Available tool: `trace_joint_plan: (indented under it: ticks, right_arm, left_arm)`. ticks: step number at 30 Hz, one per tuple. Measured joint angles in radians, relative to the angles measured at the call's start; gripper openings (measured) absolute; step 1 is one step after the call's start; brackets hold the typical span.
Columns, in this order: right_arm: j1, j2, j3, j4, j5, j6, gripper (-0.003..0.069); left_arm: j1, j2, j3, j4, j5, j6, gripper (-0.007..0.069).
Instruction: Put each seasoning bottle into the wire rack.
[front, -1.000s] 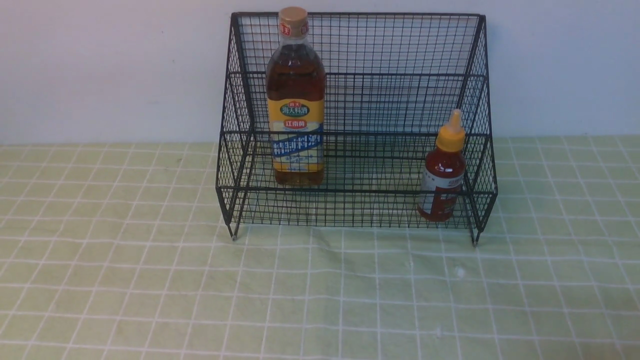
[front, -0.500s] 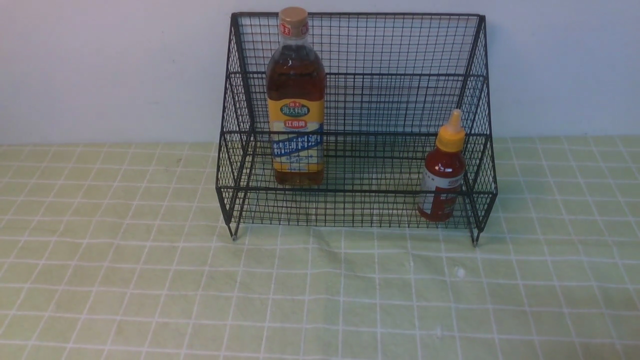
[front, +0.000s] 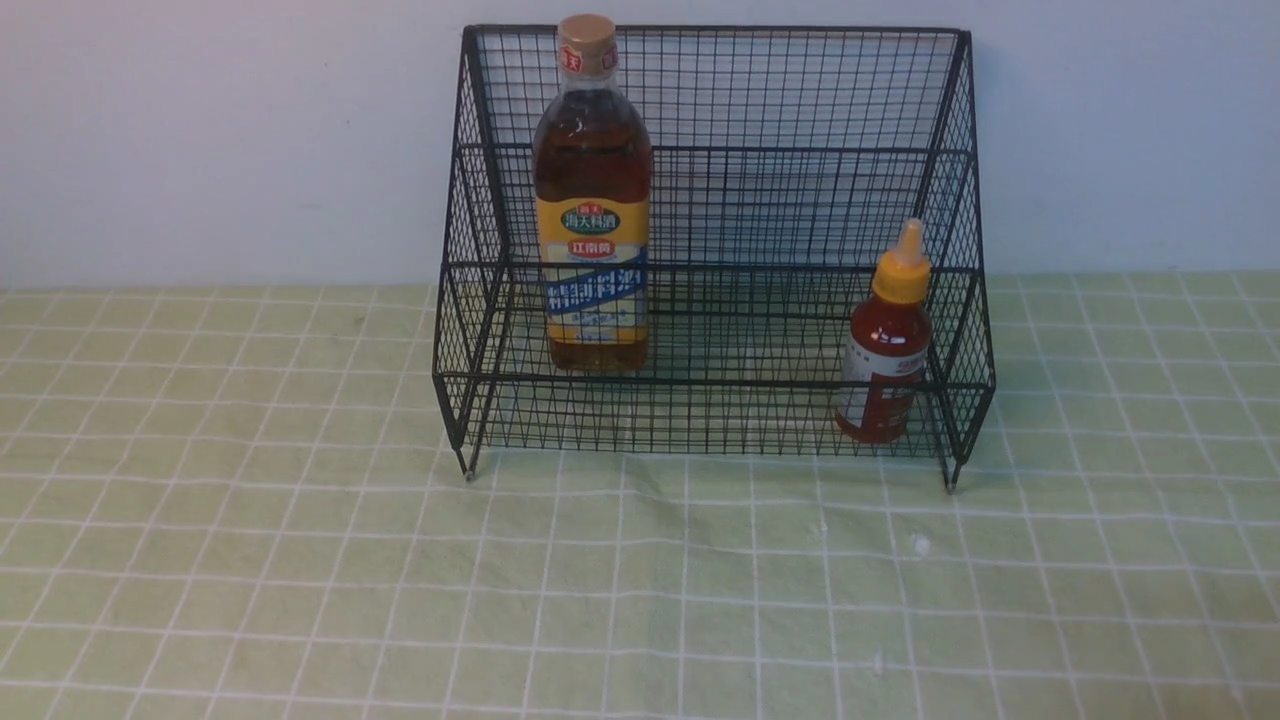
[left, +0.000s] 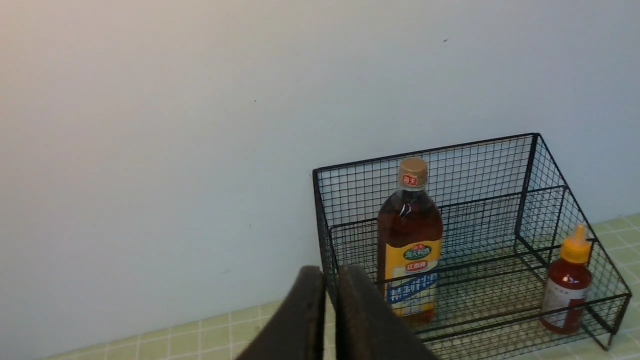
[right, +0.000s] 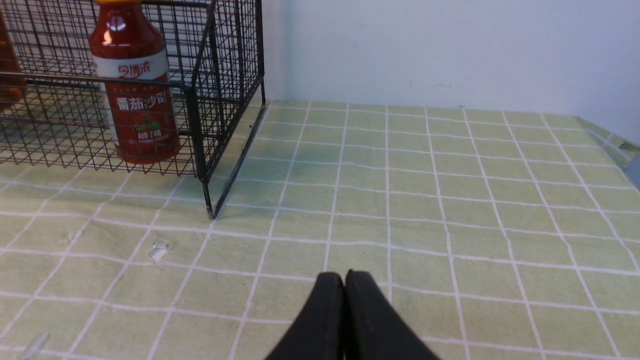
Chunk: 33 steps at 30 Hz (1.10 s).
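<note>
Both bottles stand upright in the rack (front: 715, 200): the tall amber bottle (front: 591, 200) left, the small red bottle (front: 886, 345) at the near right corner. The left pincer (left: 330, 310) and right pincer (right: 344, 310) are closed, empty, well clear. A careless arm sweep could topple the tall bottle.

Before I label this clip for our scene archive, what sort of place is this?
Probably a staged tabletop kitchen setup, not a real kitchen: a green checked tablecloth against a bare white wall, with only a wire rack holding an amber bottle and a red sauce bottle.
</note>
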Motion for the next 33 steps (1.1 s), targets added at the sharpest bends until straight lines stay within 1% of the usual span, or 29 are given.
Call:
trace_joint_plan:
  ticks: [5, 6, 7, 10, 14, 17, 20, 24, 33]
  right_arm:
    - [0.000, 0.000, 0.000, 0.000, 0.000, 0.000, -0.0015]
    - [0.000, 0.000, 0.000, 0.000, 0.000, 0.000, -0.0015]
    - [0.000, 0.000, 0.000, 0.000, 0.000, 0.000, -0.0015]
    - [0.000, 0.000, 0.000, 0.000, 0.000, 0.000, -0.0015]
    - [0.000, 0.000, 0.000, 0.002, 0.002, 0.000, -0.0015]
    - [0.000, 0.000, 0.000, 0.003, 0.002, 0.000, -0.0015]
    - [0.000, 0.000, 0.000, 0.003, 0.002, 0.000, -0.0015]
    - [0.000, 0.000, 0.000, 0.004, 0.002, 0.000, -0.0015]
    - [0.000, 0.000, 0.000, 0.004, 0.002, 0.000, -0.0015]
  left_arm:
    - [0.047, -0.241, 0.417, 0.050, -0.246, 0.005, 0.0017]
    - [0.070, -0.302, 0.547, 0.050, -0.301, 0.005, 0.0017]
    - [0.078, -0.342, 0.602, 0.050, -0.334, 0.005, 0.0017]
    - [0.106, -0.483, 0.862, 0.050, -0.411, 0.003, 0.0017]
    - [0.108, -0.551, 1.076, 0.049, -0.441, -0.006, 0.0017]
    - [0.108, -0.553, 1.183, 0.036, -0.443, -0.007, 0.0017]
    - [0.108, -0.553, 1.234, 0.006, -0.453, -0.009, 0.0017]
    - [0.108, -0.553, 1.241, -0.009, -0.480, -0.013, 0.0017]
    - [0.108, -0.553, 1.243, -0.011, -0.486, -0.013, 0.0017]
